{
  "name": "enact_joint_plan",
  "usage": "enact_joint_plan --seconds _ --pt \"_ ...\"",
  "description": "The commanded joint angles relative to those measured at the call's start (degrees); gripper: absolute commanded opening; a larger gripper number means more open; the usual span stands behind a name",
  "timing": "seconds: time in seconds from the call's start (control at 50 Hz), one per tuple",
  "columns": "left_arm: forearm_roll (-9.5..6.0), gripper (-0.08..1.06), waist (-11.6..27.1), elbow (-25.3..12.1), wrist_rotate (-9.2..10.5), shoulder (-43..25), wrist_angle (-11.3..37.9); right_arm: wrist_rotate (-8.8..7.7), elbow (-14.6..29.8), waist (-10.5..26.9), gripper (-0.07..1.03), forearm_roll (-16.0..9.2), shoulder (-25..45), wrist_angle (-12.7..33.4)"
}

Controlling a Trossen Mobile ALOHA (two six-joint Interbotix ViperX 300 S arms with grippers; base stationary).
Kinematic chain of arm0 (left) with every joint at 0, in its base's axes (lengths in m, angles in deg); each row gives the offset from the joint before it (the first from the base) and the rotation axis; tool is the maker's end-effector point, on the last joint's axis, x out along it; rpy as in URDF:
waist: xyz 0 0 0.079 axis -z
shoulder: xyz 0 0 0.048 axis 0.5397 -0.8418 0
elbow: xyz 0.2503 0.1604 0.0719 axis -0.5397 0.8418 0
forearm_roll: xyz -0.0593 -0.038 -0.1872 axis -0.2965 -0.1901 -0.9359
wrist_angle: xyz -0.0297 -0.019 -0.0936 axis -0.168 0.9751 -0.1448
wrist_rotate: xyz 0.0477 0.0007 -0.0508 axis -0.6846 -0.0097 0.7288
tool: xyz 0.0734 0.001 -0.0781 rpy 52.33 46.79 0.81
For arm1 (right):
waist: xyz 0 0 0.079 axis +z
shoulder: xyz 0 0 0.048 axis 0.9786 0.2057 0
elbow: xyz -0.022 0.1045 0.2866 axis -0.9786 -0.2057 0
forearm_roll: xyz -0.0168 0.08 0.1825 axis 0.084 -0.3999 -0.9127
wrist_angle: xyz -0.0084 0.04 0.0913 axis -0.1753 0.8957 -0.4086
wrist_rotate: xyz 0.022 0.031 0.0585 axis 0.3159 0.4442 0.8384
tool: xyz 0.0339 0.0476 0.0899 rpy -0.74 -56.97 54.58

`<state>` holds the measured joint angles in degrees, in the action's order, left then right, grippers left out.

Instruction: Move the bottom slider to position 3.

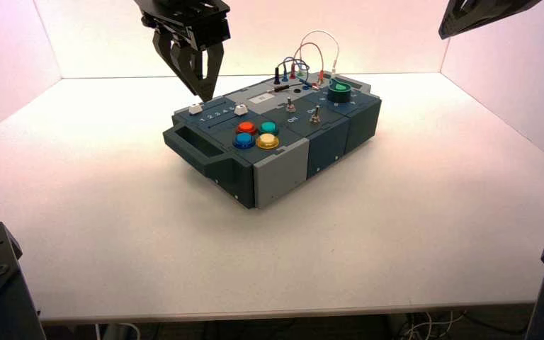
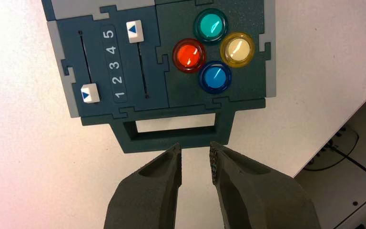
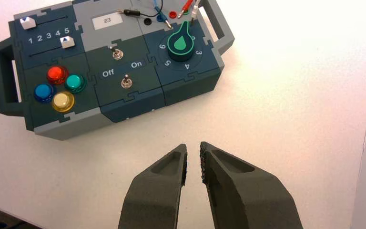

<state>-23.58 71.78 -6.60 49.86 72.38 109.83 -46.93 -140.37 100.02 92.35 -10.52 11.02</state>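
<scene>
Bottom slider (image 2: 134, 31) seen at 5, apart from left gripper's (image 2: 195, 144) spread fingers over box's (image 2: 146, 142) handle end — move to 3 (image 2: 114, 65) not done; right gripper (image 3: 194, 144), fingers spread, parked beside box.

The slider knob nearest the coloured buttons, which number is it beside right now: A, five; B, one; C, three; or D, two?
A: the white knob sits beside the printed 5, at the end of its track away from the 1.
</scene>
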Motion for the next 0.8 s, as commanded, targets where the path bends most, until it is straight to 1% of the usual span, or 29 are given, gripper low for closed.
enact_joint_plan --seconds 0.02,0.22,0.36,0.44,0.52,0.58,0.66,0.76,0.8 --pt "0.09 0.35 -0.6 -0.6 0.09 1.5 -0.2 -0.09 0.7 0.4 0.17 0.0 0.0 -0.3" --pt "0.09 0.35 -0.9 -0.4 0.09 1.5 -0.2 -0.09 0.7 0.3 0.17 0.0 0.0 -0.3" --pt "0.09 0.35 -1.2 -0.4 0.09 1.6 -0.2 -0.09 0.7 0.4 0.17 -0.4 0.2 -0.3" --pt "0.09 0.34 -2.5 -0.4 0.18 2.4 -0.3 -0.09 1.1 0.4 0.17 -1.1 0.6 -0.1" --pt "0.09 0.34 -4.7 -0.4 0.44 3.5 -0.1 -0.18 1.9 1.0 0.17 -1.4 1.8 0.2" --pt "0.09 0.34 -6.6 0.0 1.23 5.2 -0.2 -0.09 2.8 1.8 0.17 -1.4 3.0 0.3" --pt "0.09 0.34 -8.4 0.4 2.29 7.3 -0.1 -0.09 4.2 2.8 0.11 -1.6 5.5 0.4" --pt "0.09 0.34 -9.8 0.9 2.81 9.8 0.4 -0.18 6.9 3.5 0.05 -1.4 10.5 0.6" --pt "0.09 0.34 -10.5 1.1 3.08 10.8 0.8 -0.53 8.0 3.5 0.03 -1.4 12.3 0.9"
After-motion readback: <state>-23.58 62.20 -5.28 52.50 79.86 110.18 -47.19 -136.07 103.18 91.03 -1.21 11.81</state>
